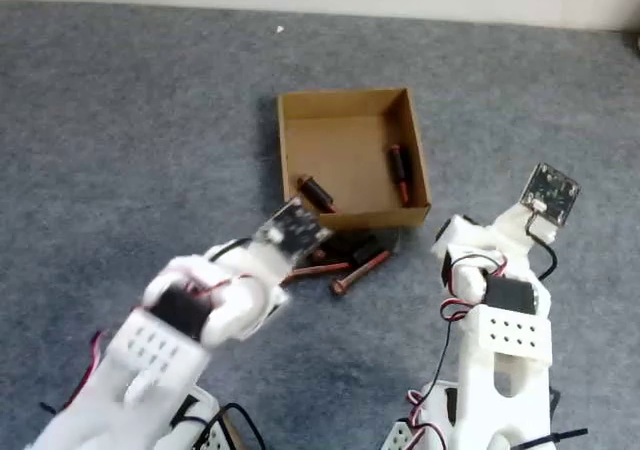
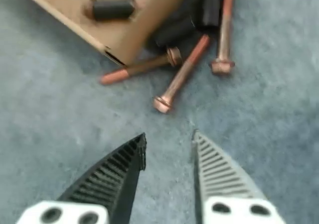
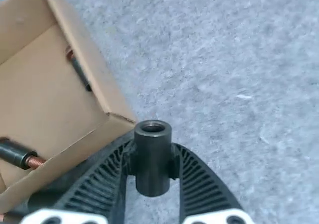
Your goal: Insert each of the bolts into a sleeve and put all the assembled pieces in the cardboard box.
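The cardboard box (image 1: 292, 140) stands mid-table with two assembled pieces inside, one by the right wall (image 1: 400, 173) and one at the front left (image 1: 317, 193). Just outside its front wall lie loose copper bolts (image 1: 358, 270) and black sleeves (image 1: 352, 243). In the left wrist view my left gripper (image 2: 168, 138) is open just short of three bolts (image 2: 180, 75), with two black sleeves (image 2: 174, 31) behind them at the box corner (image 2: 124, 40). My right gripper (image 3: 152, 148) is shut on an upright black sleeve (image 3: 152, 169), beside the box's outer corner (image 3: 107, 112).
Grey carpet covers the table all around. The left arm (image 1: 200, 305) comes in from the lower left and the right arm (image 1: 505, 320) stands at the lower right. Open carpet lies to the left, right and far side of the box.
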